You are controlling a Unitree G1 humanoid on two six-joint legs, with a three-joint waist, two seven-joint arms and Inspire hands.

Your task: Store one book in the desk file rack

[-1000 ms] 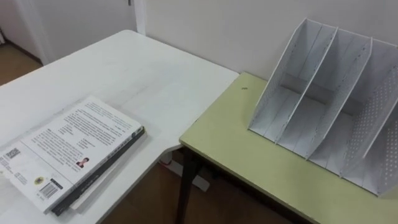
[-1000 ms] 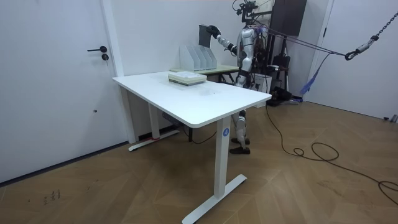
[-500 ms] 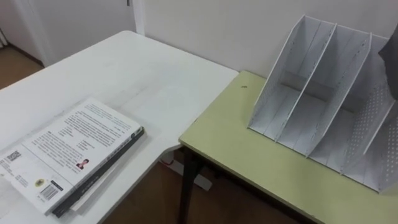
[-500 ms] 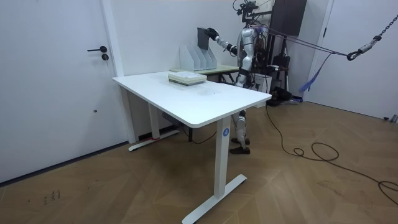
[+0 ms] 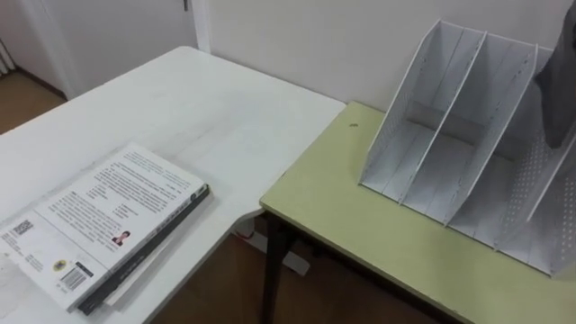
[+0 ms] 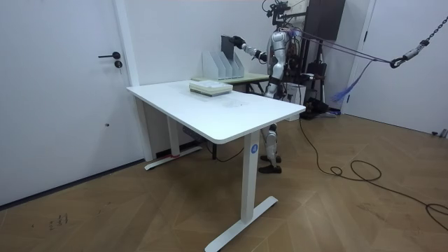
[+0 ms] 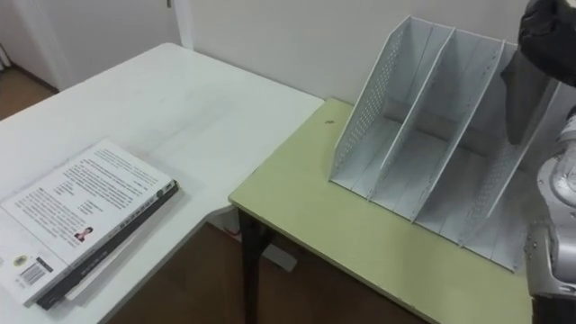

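The right hand [image 7: 549, 25] is up high on the right. Its fingers are curled tight on the top of a thin grey book [image 7: 522, 99]. The book hangs straight up and down over the right end of the file rack [image 7: 373, 90]. Its bottom edge is going into a slot, and I cannot tell which slot it is.

The book looks flat, stiff and not heavy, so one hand can carry it. Its cover looks smooth, so it may slip if the grip is loose. Holding the top edge seems best, so the bottom can go in first.

The rack is white with little holes and stands on a green counter [image 7: 342, 243] near the far wall. It looks light and may slide if bumped. To the left is a white counter [image 7: 180, 108] with a pile of books [image 7: 85, 207] lying flat. The room has a wood floor [image 6: 140, 210] and a white door [image 6: 63, 91].
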